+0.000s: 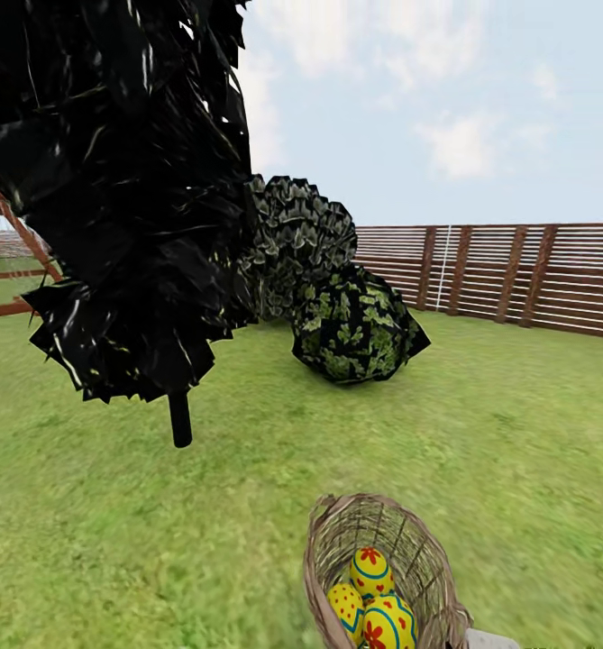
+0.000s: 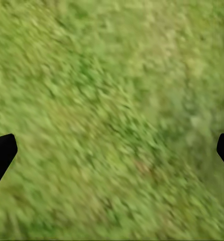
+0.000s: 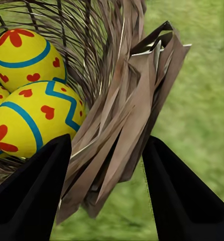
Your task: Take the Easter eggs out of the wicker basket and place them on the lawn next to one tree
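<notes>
I see the wicker basket (image 1: 382, 572) at the bottom of my head view, right of centre, held above the lawn (image 1: 157, 541) by my right gripper. All three Easter eggs (image 1: 373, 604) are inside it, packed together and touching; one sits higher toward the far wall, two lie nearer me. In the right wrist view the eggs (image 3: 34, 95) press against the woven wall, and the basket's rim (image 3: 127, 115) runs up between my two dark fingers (image 3: 31, 196).

The right gripper (image 3: 104, 165) straddles that rim, one finger on the egg side, the other outside over the grass. The jaws look closed on the wicker, with the weave filling the gap between them.

Open grass spreads to the left and ahead of the basket. A narrow black tree (image 1: 130, 198) stands to the left with its thin trunk (image 1: 180, 419) planted in the lawn, two round shrubs (image 1: 355, 324) lie behind it, and a slatted wooden fence (image 1: 508, 275) bounds the far edge.

The left gripper (image 2: 112, 150) hangs over bare grass, its fingertips (image 2: 1, 153) spread wide apart and holding nothing.
</notes>
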